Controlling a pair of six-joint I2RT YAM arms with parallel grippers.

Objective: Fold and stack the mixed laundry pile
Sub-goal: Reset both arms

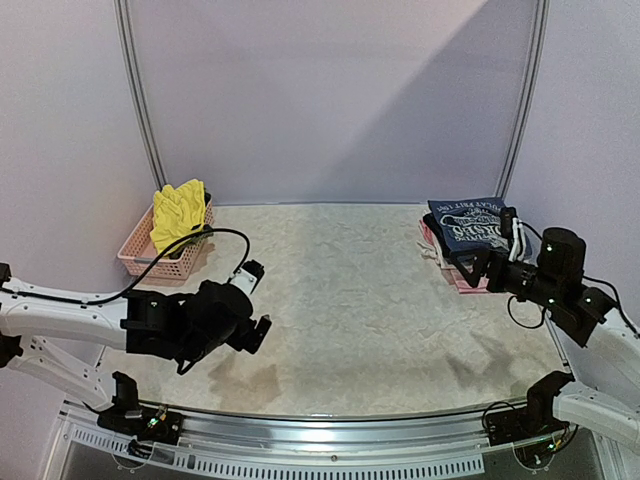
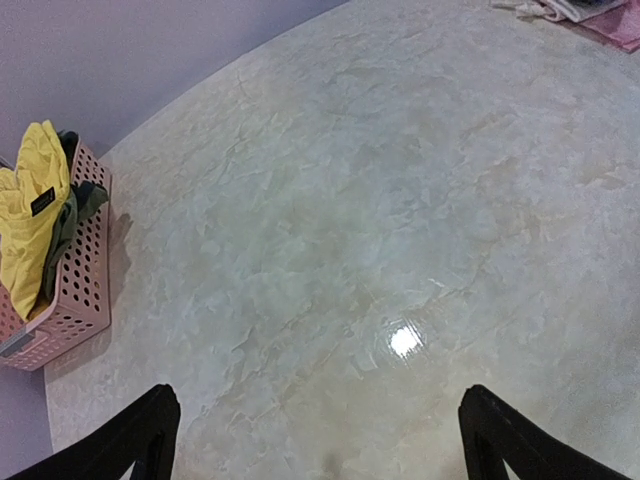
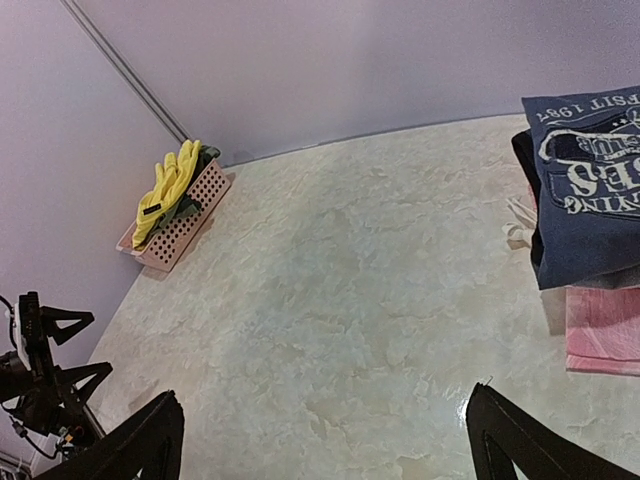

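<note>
My left gripper [image 2: 320,445] hangs wide open over the table [image 2: 380,220], and my right gripper [image 3: 325,445] is just as wide. Both are empty. My left wrist view shows one dark green cloth [image 2: 68,225] tucked beside the one yellow garment [image 2: 30,210] in the one pink basket [image 2: 85,290]. My right wrist view shows the stack: one navy top [image 3: 585,210] on one pink piece [image 3: 600,335], with a white piece [image 3: 520,225] at its edge.

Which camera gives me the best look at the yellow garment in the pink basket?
Left wrist: the yellow garment looms largest, its folds and a small tag visible, though the frame edge clips it. The top external view shows it whole but small, draped over the pink basket. The right wrist view shows it small too.
</note>
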